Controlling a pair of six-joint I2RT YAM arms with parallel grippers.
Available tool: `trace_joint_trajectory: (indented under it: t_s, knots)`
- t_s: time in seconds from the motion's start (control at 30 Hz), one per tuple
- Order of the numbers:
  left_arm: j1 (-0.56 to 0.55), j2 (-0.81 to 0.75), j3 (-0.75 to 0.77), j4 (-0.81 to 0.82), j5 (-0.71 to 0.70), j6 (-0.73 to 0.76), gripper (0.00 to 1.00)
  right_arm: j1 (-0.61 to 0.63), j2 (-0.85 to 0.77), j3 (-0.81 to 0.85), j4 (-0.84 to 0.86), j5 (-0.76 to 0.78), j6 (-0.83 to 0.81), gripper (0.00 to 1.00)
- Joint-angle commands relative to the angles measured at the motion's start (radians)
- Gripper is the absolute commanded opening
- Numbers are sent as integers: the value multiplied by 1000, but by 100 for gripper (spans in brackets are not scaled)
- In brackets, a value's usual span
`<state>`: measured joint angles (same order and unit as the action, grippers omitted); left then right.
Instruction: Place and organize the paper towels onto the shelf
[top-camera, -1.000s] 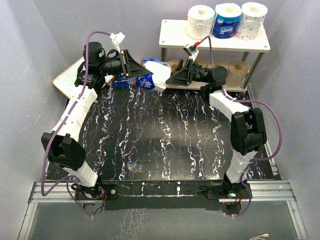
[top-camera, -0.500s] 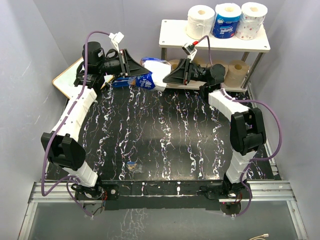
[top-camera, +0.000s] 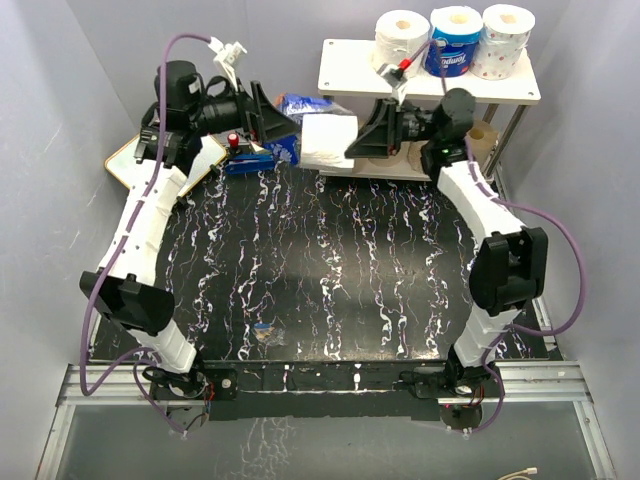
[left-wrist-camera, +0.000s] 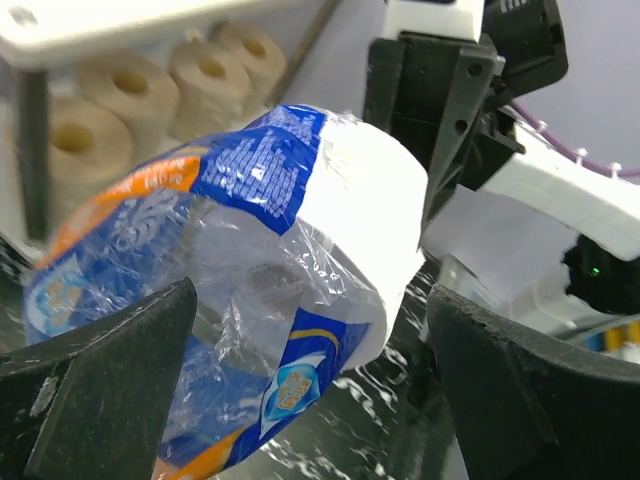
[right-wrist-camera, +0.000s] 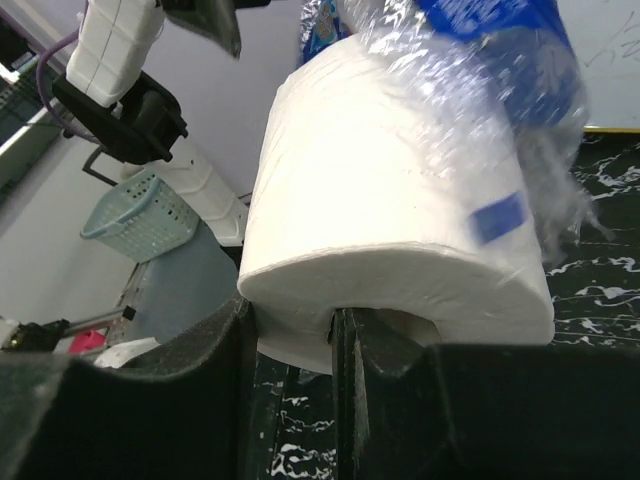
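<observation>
A white paper towel roll (top-camera: 328, 140) hangs in the air left of the shelf (top-camera: 350, 70), half out of a torn blue plastic wrapper (top-camera: 300, 105). My right gripper (top-camera: 362, 140) is shut on the roll's wall (right-wrist-camera: 390, 200), one finger outside and one finger (right-wrist-camera: 385, 370) inside the core. My left gripper (top-camera: 272, 125) stands wide open around the wrapper (left-wrist-camera: 200, 230), its fingers (left-wrist-camera: 100, 390) apart from it. On the top board stand a white roll (top-camera: 401, 42), a blue-wrapped roll (top-camera: 455, 42) and a dotted roll (top-camera: 506, 42). Tan rolls (left-wrist-camera: 130, 90) sit on the lower board.
A framed whiteboard (top-camera: 125, 160) leans at the far left behind the left arm. A red and blue object (top-camera: 245, 155) lies below the left gripper. A small scrap (top-camera: 265, 333) lies on the black marbled table near the front. A light blue basket (right-wrist-camera: 145, 215) shows in the right wrist view.
The right gripper shut on the white roll and lifted it with the wrapper. The left gripper opened and let go of the wrapper. Both arms rose.
</observation>
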<state>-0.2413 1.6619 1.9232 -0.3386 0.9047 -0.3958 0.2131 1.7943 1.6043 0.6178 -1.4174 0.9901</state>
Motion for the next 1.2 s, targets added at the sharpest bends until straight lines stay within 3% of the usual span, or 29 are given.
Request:
trace_joint_trajectory:
  t_s: [0.0, 0.1, 0.23, 0.33, 0.47, 0.57, 0.67, 0.8, 0.97, 1.17]
  knots:
    - [8, -7, 172, -77, -114, 134, 98, -94, -77, 127, -76, -86, -98, 0]
    - [9, -18, 220, -81, -184, 182, 98, -152, -22, 187, 5, -105, 9, 0]
    - [12, -40, 247, -112, -363, 292, 98, -178, 49, 296, 304, -167, 239, 0]
    - [22, -68, 211, -133, -488, 367, 98, -188, 76, 372, 368, -196, 261, 0]
    - [41, -135, 90, -146, -553, 451, 98, -241, 111, 425, 399, -190, 279, 0]
    - [52, -188, -5, -159, -622, 518, 98, -265, 132, 383, 683, -208, 460, 0]
    - [82, -239, -93, -158, -689, 562, 98, -295, 194, 380, 983, -226, 791, 0]
    - [117, -283, -182, -160, -746, 613, 98, -402, 269, 414, 971, -228, 910, 0]
    - [158, -317, -235, -171, -786, 648, 98, -493, 236, 429, 1125, -231, 1053, 0]
    - [219, -332, -293, -150, -903, 724, 98, -532, 22, 405, 889, -230, 789, 0]
